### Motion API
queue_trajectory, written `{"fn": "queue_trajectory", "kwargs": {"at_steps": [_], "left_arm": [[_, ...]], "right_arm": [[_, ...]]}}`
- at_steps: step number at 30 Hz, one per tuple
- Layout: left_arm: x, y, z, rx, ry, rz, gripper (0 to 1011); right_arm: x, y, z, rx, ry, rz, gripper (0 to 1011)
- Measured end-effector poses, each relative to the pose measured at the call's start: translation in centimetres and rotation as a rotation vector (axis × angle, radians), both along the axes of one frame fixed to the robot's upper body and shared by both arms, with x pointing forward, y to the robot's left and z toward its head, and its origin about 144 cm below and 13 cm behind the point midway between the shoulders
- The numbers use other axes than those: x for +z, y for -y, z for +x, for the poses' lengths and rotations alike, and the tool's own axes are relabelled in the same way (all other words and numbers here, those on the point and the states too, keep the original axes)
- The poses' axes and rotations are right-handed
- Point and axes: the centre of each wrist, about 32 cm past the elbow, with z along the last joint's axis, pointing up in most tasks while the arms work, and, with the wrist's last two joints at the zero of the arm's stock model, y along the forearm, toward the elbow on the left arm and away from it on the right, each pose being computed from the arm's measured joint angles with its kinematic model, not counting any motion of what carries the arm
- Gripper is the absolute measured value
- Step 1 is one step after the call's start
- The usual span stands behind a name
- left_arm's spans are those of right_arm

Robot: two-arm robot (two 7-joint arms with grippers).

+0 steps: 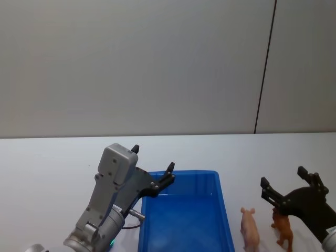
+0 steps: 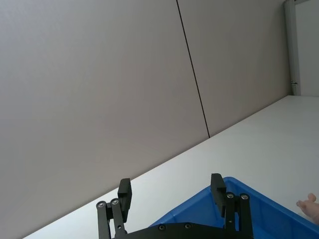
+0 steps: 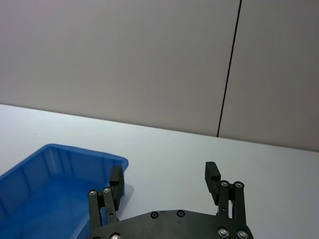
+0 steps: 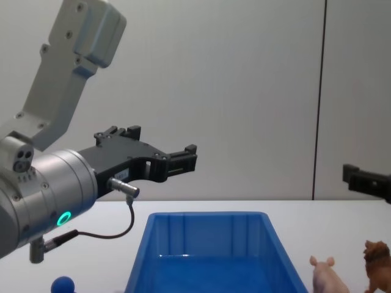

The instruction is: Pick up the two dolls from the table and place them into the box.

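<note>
— What is at the lower left of the head view?
— The left gripper (image 1: 153, 158). Its fingers are spread wide and hold nothing, up by the far left corner of the blue box (image 1: 184, 172).
— Where is the box?
— Bottom middle, on the white tabletop (image 1: 47, 163).
— And the dolls?
— The pink pig (image 1: 250, 228) stands just right of the box, and the brown lion (image 1: 283, 227) stands beside it.
— Lower right?
— The right gripper (image 1: 284, 177), spread wide and holding nothing, by the lion.
</note>
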Motion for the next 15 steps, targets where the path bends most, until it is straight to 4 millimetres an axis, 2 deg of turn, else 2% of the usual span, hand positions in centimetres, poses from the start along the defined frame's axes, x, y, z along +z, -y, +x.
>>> {"fn": "queue_trajectory", "kwargs": {"at_steps": [15], "left_arm": [[0.0,0.0,0.0,0.0,0.0,0.0,1002]], "right_arm": [[-0.86,0.39,-0.45,-0.049,-0.148,-0.046,1001]]}}
